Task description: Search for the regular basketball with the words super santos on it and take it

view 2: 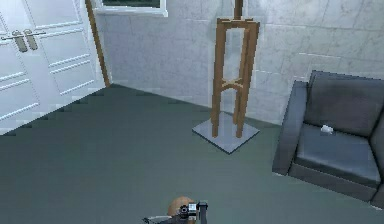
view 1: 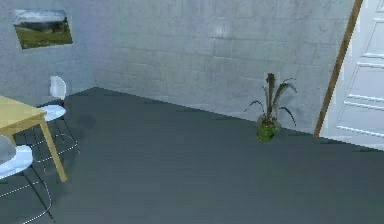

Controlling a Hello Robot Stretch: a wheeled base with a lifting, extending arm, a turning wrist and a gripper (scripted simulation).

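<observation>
Arm side view, nearest, at the bottom edge: jaws, dark, low over the grey-green floor (view 2: 100, 160); open or closed not to be told, nor whether holding anything. Same spot: small round orange-brown blob (view 2: 181, 204), likely the basketball by shape and colour; touching the jaws or merely beside them, undecided. Middle distance: tall wooden frame (view 2: 233, 70) on a grey base plate (view 2: 228, 138); dark armchair (view 2: 335, 140) with a small white object (view 2: 326, 129) on the seat. Far: white double doors (view 2: 45, 60), tiled wall (view 2: 300, 40). Forward view, near to far: white chair (view 1: 14, 160), yellow desk (view 1: 20, 115), potted plant (view 1: 270, 110), landscape picture (view 1: 43, 28) on the wall. Hazards, by judgement: round ball on hard floor, apt to roll away at a glancing touch; poor centring, then a slip from the grasp; lettering unconfirmed, so possibly the wrong ball. Writing: none legible anywhere; words super santos not readable on the blob.
</observation>
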